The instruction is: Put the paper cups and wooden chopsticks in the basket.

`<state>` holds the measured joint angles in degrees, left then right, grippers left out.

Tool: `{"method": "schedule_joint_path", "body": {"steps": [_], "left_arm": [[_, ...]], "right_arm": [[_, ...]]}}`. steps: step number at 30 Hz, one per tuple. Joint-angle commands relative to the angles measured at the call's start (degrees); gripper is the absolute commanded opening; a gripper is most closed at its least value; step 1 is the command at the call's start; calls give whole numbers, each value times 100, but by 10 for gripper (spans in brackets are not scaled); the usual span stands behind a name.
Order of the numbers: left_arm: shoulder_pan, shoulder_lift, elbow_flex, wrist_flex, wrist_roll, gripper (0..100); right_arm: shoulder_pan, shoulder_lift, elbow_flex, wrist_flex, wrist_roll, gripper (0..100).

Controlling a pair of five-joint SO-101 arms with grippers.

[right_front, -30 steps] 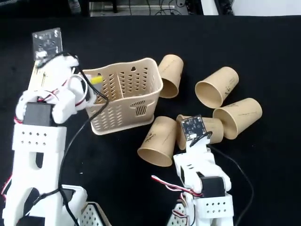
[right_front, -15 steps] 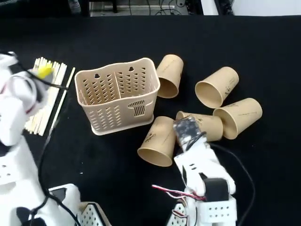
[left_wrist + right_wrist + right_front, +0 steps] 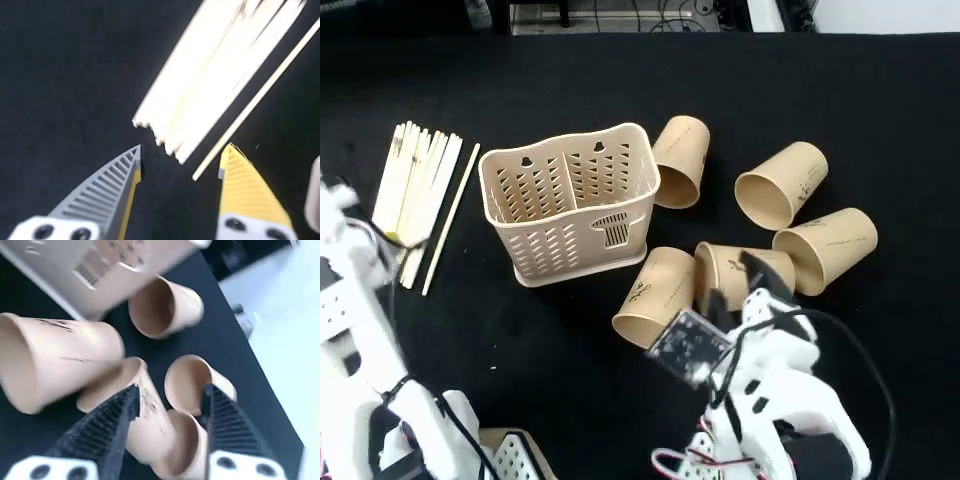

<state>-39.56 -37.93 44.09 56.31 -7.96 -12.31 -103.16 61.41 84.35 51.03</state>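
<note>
Both arms have shifted since a second ago: the left one has swung off the basket (image 3: 575, 240) and drawn back to the left edge of the counter (image 3: 520, 90), and the right one has tipped forward over the cups (image 3: 780, 185).

At far left, the left gripper (image 3: 183, 150) is spread wide, holding nothing. The chopsticks (image 3: 415, 190) lie in a loose bundle on the counter just beyond its tips. Their long axis runs away from the gripper, and their near ends point in between its two fingers. This arm is by far the nearer to them.

The basket stands upright in the middle.

To its right, five cups lie on their sides. The right gripper (image 3: 740, 288), also spread and empty, hangs above the nearest cup (image 3: 745, 270). That cup lies crosswise, with its mouth toward the basket.
</note>
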Motion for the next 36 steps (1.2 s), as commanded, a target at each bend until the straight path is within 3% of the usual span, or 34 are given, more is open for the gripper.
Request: {"method": "schedule_joint_path", "body": {"steps": [1,4,8,13,16,21,25,29,36], "left_arm": [[259,0,1305,-1011,484,249],[532,0,1868,-1530,712,249],[497,9,2343,-1969,703,249],[453,-62,2853,-2646,703,249],[453,-62,2853,-2646,703,249],[453,-62,2870,-2655,703,249],[453,-62,2897,-2673,703,249],[462,-202,2905,-2646,703,248],[514,-2145,3855,-2629,703,218]], "right_arm": [[-607,585,-295,97,-202,243],[-1020,1771,-462,185,-193,243],[-2092,3029,-629,501,18,244],[-2927,3275,-119,-18,-18,244],[-2673,3275,778,-1002,9,240],[-1547,3275,2290,-3701,18,224],[-756,3073,2492,-4431,0,19],[-545,2132,2431,-3903,0,11],[-545,-110,1376,-985,-360,11]]}}
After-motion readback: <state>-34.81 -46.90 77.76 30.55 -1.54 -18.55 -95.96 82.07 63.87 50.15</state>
